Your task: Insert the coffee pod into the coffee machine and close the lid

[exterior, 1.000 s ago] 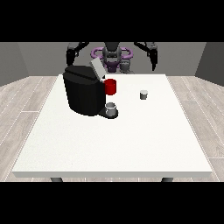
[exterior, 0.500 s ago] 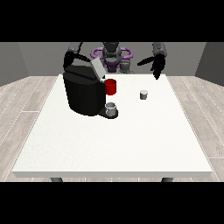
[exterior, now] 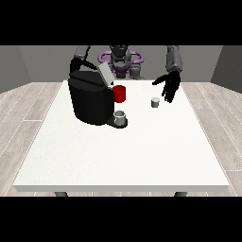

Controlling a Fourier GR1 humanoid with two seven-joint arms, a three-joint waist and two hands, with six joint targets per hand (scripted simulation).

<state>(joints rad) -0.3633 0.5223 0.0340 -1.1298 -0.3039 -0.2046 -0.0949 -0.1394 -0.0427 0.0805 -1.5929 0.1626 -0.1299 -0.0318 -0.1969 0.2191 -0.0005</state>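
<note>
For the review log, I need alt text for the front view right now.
A black hand at the view's right hangs open above a small coffee pod on a white table. To the pod's left stands a black coffee machine, lid raised, a cup at its base.

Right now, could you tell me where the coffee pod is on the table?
In the front view the coffee pod stands on the table right of centre, just below the robot hand at the view's right and right of the coffee machine.

Even, soft light falls from overhead; the large white table (exterior: 123,151) looks bright, without glare, shadows faint beneath things.
</note>
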